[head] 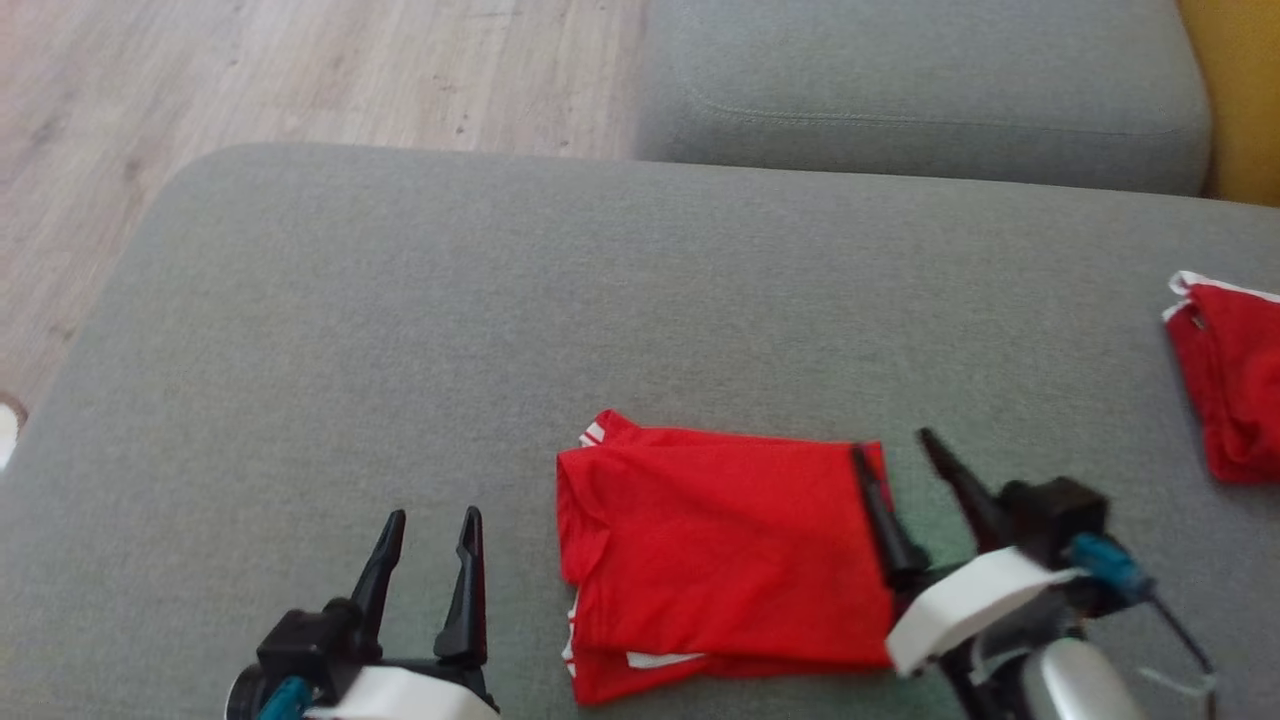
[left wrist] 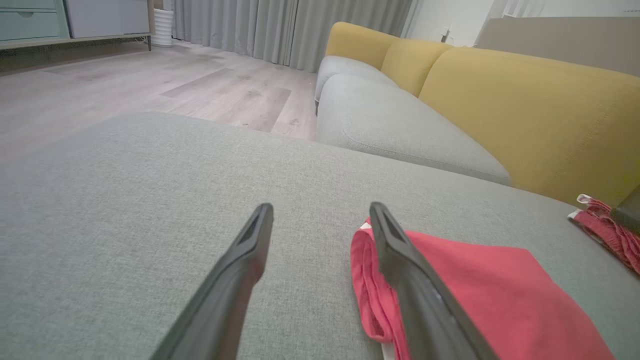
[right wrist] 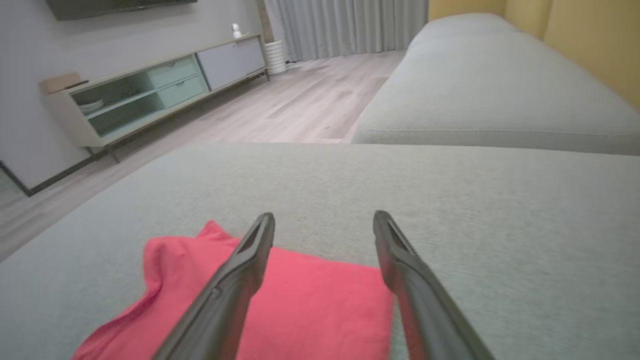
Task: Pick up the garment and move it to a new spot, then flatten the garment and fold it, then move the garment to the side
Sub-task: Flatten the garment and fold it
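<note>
1. You have two red cloth items on the large grey fabric seat cushion [head: 300, 350]. The task's one, a folded red cloth garment with white trim [head: 720, 560], lies flat low in the head view, between your two grippers.
2. The other item, a folded red cloth with a white hem [head: 1230, 380], sits well apart from it at the right edge of the head view.
3. Your left gripper [head: 433, 517] has its two dark fingers spread and holds nothing. It is over bare cushion just beside the garment's left edge.
4. Your right gripper [head: 892, 443] is spread wide and empty too. One finger lies over the garment's right edge and the other over bare cushion. Neither finger touches the cloth.
5. Beyond the big cushion you see one more grey seat cushion [head: 920, 90], yellow backrests [left wrist: 525, 110] and a pale wood floor [head: 250, 70].
</note>
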